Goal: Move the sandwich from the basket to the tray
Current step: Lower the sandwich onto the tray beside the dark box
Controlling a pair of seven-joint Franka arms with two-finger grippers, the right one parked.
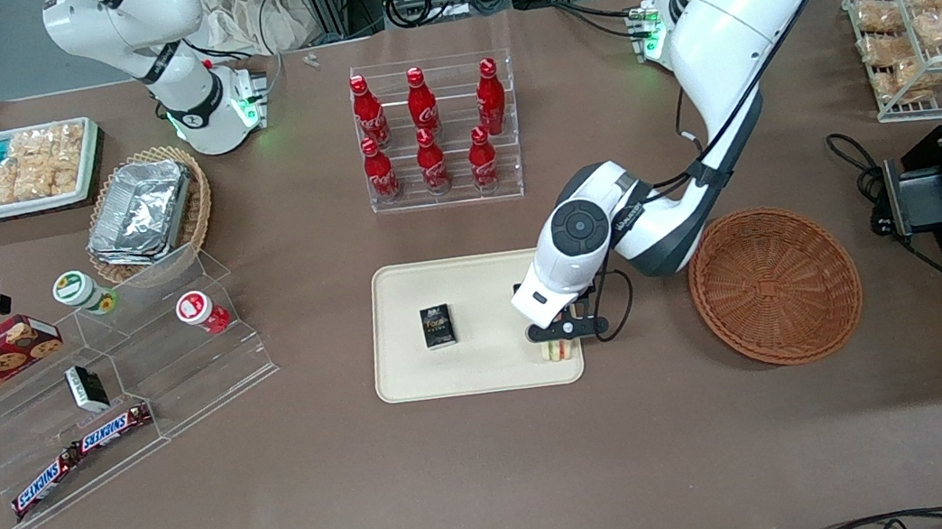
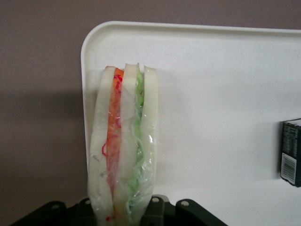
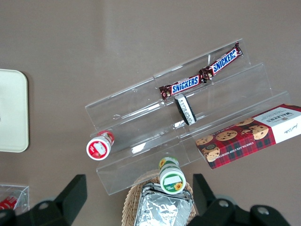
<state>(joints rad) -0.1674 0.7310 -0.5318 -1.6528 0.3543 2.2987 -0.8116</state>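
The sandwich (image 2: 123, 155), a wrapped wedge of white bread with orange, red and green layers, stands on edge at the corner of the cream tray (image 2: 211, 94) nearest the basket, just inside the tray's rim. My gripper (image 2: 120, 207) is shut on it, with a black finger against each bread face. From the front, the gripper (image 1: 560, 330) hangs low over that tray (image 1: 476, 300) corner with the sandwich (image 1: 559, 349) showing just beneath it. The reddish-brown woven basket (image 1: 774, 284) sits beside the tray toward the working arm's end, with nothing in it.
A small black box (image 1: 437, 325) lies mid-tray. A clear rack of red cola bottles (image 1: 435, 132) stands farther from the front camera than the tray. Toward the parked arm's end are clear stepped shelves (image 1: 132, 382) with snacks, a tan basket of foil containers (image 1: 146, 212) and a white snack box (image 1: 22, 169).
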